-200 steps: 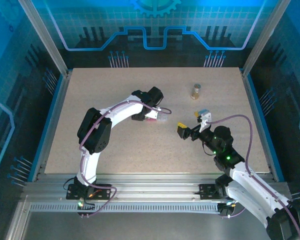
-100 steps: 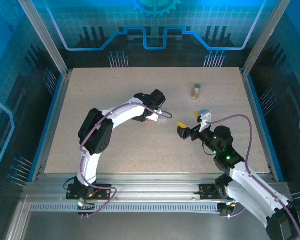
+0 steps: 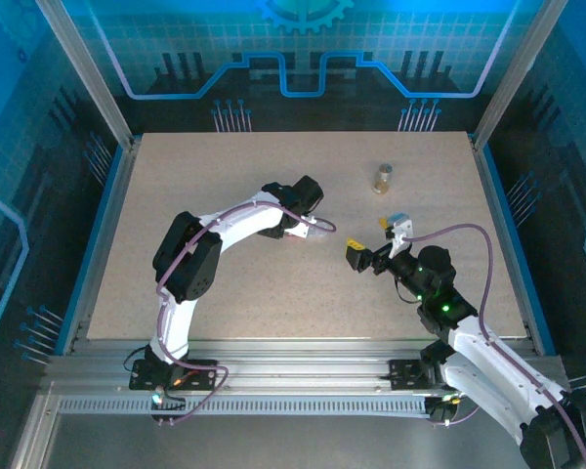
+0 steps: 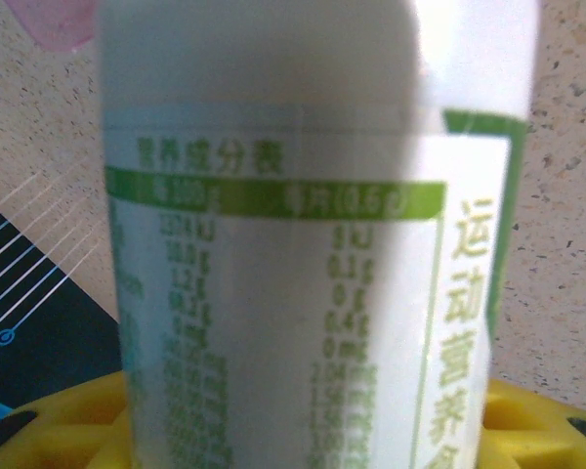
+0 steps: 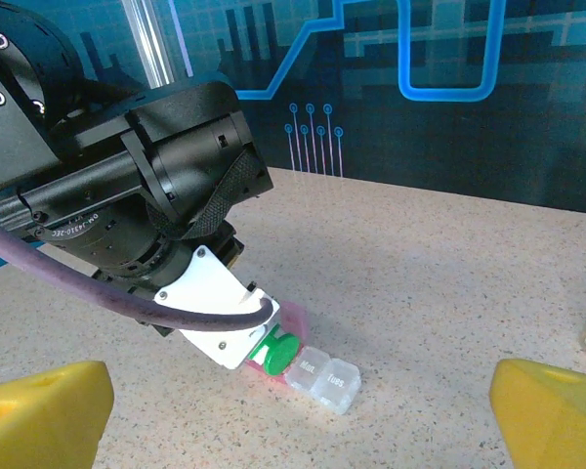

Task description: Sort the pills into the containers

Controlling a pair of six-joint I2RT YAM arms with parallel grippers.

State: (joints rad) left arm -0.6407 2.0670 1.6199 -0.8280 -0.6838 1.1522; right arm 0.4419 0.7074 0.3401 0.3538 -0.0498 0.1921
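The left fingers point(image 3: 309, 224) grip the white bottle point(image 4: 273, 244), tipped low with its green cap point(image 5: 273, 350) right at the clear-and-pink pill box point(image 5: 324, 377) in the middle of the bench point(image 3: 205, 176). The right fingers point(image 3: 371, 235) are spread wide and hold nothing, near the box. The amber vial point(image 3: 382, 179) stands well apart, farther back.

White bottle point(image 4: 273, 147) with green cap point(image 5: 275, 352), speckled beige table point(image 3: 303, 293).

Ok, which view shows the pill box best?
Right wrist: the pill box shows its clear lettered compartments plainly. Top external gives a small sliver by the left arm; left wrist just a blurred pink corner.
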